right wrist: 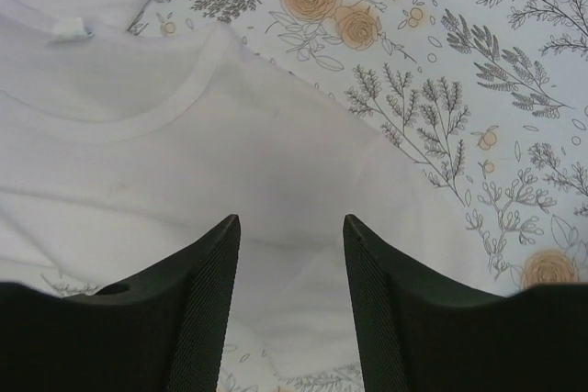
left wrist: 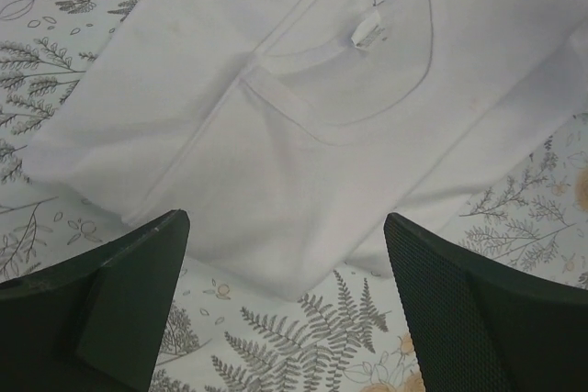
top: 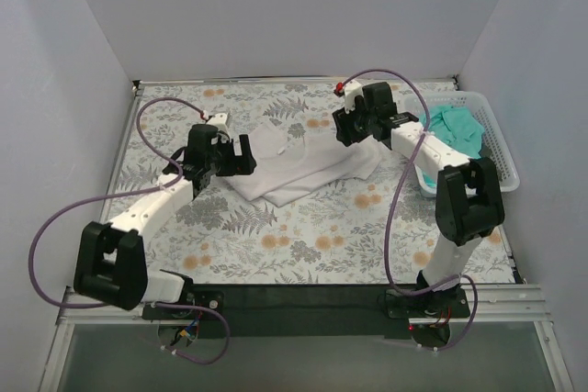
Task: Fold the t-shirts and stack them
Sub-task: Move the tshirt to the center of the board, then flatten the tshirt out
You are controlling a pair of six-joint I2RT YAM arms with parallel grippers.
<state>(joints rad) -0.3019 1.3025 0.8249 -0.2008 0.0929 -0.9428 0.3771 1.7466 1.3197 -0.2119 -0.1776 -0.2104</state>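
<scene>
Pale walls (top: 276,16) enclose a floral tablecloth (top: 303,240) bearing a white t-shirt (top: 294,170).

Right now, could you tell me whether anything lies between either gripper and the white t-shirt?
Nothing visible does. The left gripper and right gripper both hang open above the white t-shirt, with only bare cloth facing them.

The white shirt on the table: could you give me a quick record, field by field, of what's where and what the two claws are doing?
white t-shirt: partly folded, lying on the flowered table
teal t-shirt: crumpled in the basket
left gripper: open, over the white shirt's edge
right gripper: open, over the shirt below its collar
stack: not yet made
</scene>
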